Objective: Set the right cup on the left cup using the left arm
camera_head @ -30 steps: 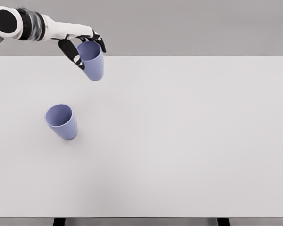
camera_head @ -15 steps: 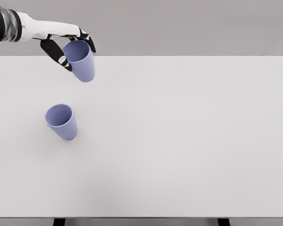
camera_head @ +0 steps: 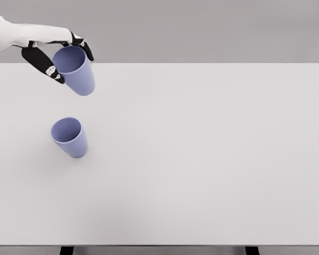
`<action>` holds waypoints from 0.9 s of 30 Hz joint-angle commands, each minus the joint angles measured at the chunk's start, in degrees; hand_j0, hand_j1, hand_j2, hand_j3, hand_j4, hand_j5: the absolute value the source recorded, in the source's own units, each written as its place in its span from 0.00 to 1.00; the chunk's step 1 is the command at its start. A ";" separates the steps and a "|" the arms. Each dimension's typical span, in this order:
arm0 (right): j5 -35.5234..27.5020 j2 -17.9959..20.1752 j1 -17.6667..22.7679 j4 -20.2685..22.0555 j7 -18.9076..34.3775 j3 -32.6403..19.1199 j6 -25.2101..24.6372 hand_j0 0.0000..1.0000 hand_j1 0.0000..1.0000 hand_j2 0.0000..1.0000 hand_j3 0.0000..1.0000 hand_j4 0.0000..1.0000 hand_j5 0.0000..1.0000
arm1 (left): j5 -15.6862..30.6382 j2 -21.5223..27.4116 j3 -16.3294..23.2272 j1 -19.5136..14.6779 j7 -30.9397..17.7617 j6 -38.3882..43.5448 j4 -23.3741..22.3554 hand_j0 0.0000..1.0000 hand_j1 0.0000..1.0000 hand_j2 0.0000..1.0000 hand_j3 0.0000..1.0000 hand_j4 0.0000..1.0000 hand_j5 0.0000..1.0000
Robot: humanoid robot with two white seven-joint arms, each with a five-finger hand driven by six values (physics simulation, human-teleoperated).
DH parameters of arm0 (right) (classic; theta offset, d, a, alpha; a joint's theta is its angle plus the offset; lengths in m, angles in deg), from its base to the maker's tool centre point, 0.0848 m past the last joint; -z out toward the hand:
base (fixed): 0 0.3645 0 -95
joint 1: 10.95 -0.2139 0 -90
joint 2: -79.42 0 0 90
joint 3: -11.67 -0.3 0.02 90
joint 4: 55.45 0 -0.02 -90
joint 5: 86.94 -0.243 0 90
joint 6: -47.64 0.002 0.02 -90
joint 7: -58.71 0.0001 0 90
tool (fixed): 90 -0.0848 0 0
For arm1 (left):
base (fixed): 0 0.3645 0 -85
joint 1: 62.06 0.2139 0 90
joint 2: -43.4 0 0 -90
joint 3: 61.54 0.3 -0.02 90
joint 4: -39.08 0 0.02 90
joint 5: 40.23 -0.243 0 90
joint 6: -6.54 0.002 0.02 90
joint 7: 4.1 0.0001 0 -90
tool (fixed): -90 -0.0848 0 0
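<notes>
Held cup (camera_head: 75, 70) in left robot hand (camera_head: 52, 53)

Two periwinkle-blue cups (camera_head: 74, 70) (camera_head: 69, 137), white table (camera_head: 202, 159), white-and-black hand (camera_head: 53, 53)

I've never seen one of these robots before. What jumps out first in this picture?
A white robot arm reaches in from the upper left, its left hand wrapped around a lilac held cup that hangs tilted above the table. Below it a matching second cup stands alone on the white tabletop, mouth up. No other arm shows.
</notes>
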 commanded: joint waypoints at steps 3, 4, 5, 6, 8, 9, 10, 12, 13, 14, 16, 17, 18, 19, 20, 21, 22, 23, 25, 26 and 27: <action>0.01 0.00 0.00 0.00 0.01 0.00 0.00 1.00 1.00 1.00 1.00 1.00 1.00 | 0.79 3.04 -0.78 0.00 0.02 -0.08 3.12 0.70 0.70 0.70 0.70 0.70 0.70; 0.01 0.00 0.00 0.00 0.01 0.00 0.00 1.00 1.00 1.00 1.00 1.00 1.00 | 0.79 3.48 -0.78 0.00 0.02 -0.08 3.65 0.70 0.70 0.70 0.70 0.70 0.70; 0.01 0.00 0.00 0.00 0.01 0.00 0.00 1.00 1.00 1.00 1.00 1.00 1.00 | 0.79 3.57 -0.78 0.00 0.02 -0.08 3.82 0.70 0.70 0.70 0.70 0.70 0.70; 0.01 0.00 0.00 0.00 0.01 0.00 0.00 1.00 1.00 1.00 1.00 1.00 1.00 | 0.79 3.92 -0.87 0.00 0.02 -0.08 4.09 0.70 0.70 0.70 0.70 0.70 0.70; 0.01 0.00 0.00 0.00 0.01 0.00 0.00 1.00 1.00 1.00 1.00 1.00 1.00 | 1.41 5.59 -1.04 0.00 0.02 -0.16 5.58 0.70 0.70 0.70 0.70 0.70 0.70; -0.08 0.00 0.00 0.00 0.01 0.00 0.00 1.00 1.00 1.00 1.00 1.00 1.00 | 1.49 6.12 -1.31 0.00 0.02 -0.16 6.28 0.70 0.70 0.70 0.70 0.70 0.70; 0.01 0.00 0.00 0.00 0.01 0.00 0.00 1.00 1.00 1.00 1.00 1.00 1.00 | 1.49 6.20 -1.40 0.00 0.02 -0.16 6.55 0.70 0.70 0.70 0.70 0.70 0.70; -0.08 0.00 0.00 0.00 0.01 0.00 0.00 1.00 1.00 1.00 1.00 1.00 1.00 | 1.58 7.17 -1.57 0.09 0.02 -0.51 6.81 0.70 0.70 0.70 0.70 0.70 0.70; 0.01 0.00 0.00 0.00 0.01 0.00 0.00 1.00 1.00 1.00 1.00 1.00 1.00 | 1.58 7.52 -1.57 0.09 0.02 -0.51 7.08 0.70 0.70 0.70 0.70 0.70 0.70; 0.01 0.00 0.00 0.00 0.01 0.00 0.00 1.00 1.00 1.00 1.00 1.00 1.00 | 1.58 7.96 -1.57 0.18 0.02 -0.51 7.51 0.70 0.70 0.70 0.70 0.70 0.70; -0.08 0.00 0.00 0.00 0.01 0.00 -0.08 1.00 1.00 1.00 1.00 1.00 1.00 | 1.93 9.37 -1.57 0.18 0.02 -2.44 8.40 0.70 0.70 0.70 0.70 0.70 0.70; 0.01 0.00 0.00 0.00 0.01 0.00 0.00 1.00 1.00 1.00 1.00 1.00 1.00 | 1.93 9.72 -1.57 0.18 0.02 -3.76 8.66 0.70 0.70 0.70 0.70 0.70 0.70; 0.01 0.00 0.00 0.00 0.01 0.00 0.00 1.00 1.00 1.00 1.00 1.00 1.00 | 1.93 10.07 -1.57 0.18 0.02 -4.99 8.75 0.70 0.70 0.70 0.70 0.70 0.70; 0.01 0.00 0.00 0.00 0.01 0.00 0.00 1.00 1.00 1.00 1.00 1.00 1.00 | 1.93 10.25 -1.57 0.18 0.02 -5.96 8.83 0.70 0.70 0.70 0.70 0.70 0.70; 0.01 0.00 0.00 0.00 0.01 0.00 0.00 1.00 1.00 1.00 1.00 1.00 1.00 | 1.93 10.42 -1.48 0.18 0.02 -7.37 8.83 0.70 0.70 0.70 0.70 0.70 0.70; 0.01 0.00 0.00 0.00 0.01 0.00 0.00 1.00 1.00 1.00 1.00 1.00 1.00 | 1.93 10.60 -1.40 0.26 0.02 -8.16 8.83 0.70 0.70 0.70 0.70 0.70 0.70; 0.01 0.00 0.00 0.00 0.01 0.00 0.00 1.00 1.00 1.00 1.00 1.00 1.00 | 1.93 10.69 -1.31 0.26 0.02 -9.13 8.83 0.70 0.70 0.70 0.70 0.70 0.70; 0.01 0.00 0.00 0.00 0.01 0.00 0.00 1.00 1.00 1.00 1.00 1.00 1.00 | 1.93 10.78 -1.13 0.26 0.02 -10.09 8.92 0.70 0.70 0.70 0.70 0.70 0.70; 0.01 0.00 0.00 0.00 0.01 0.00 0.00 1.00 1.00 1.00 1.00 1.00 1.00 | 1.93 10.86 -1.13 0.26 0.02 -11.06 8.92 0.70 0.70 0.70 0.70 0.70 0.70; 0.01 0.00 0.00 0.00 0.01 0.00 0.00 1.00 1.00 1.00 1.00 1.00 1.00 | 1.93 11.21 -1.04 0.26 0.02 -11.68 9.10 0.70 0.70 0.70 0.70 0.70 0.70; 0.01 0.00 0.00 0.00 0.01 0.00 0.00 1.00 1.00 1.00 1.00 1.00 1.00 | 1.93 11.30 -1.04 0.35 0.02 -12.56 9.10 0.70 0.70 0.70 0.70 0.70 0.70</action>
